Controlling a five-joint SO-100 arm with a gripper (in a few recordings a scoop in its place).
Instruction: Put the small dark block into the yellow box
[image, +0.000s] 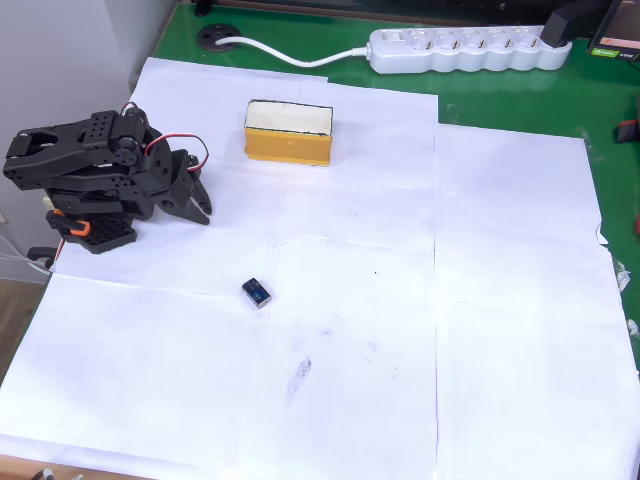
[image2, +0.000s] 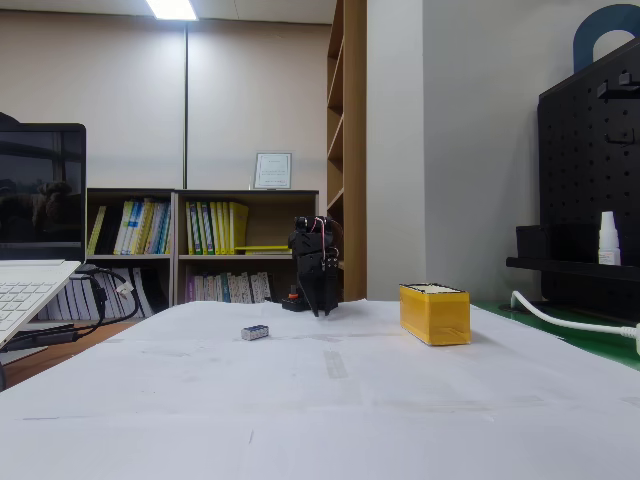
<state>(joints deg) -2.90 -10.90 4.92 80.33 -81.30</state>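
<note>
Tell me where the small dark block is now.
In the overhead view the small dark block lies alone on the white paper, left of centre, below the yellow box and lower right of the gripper.

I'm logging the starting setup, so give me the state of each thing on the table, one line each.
small dark block: lying flat on the white paper, untouched, outside the box.
yellow box: upright, open top, inside looks empty.
gripper: folded near the arm's base, tips near the paper, holding nothing; open or shut unclear.
power strip: one black plug inserted.
</note>
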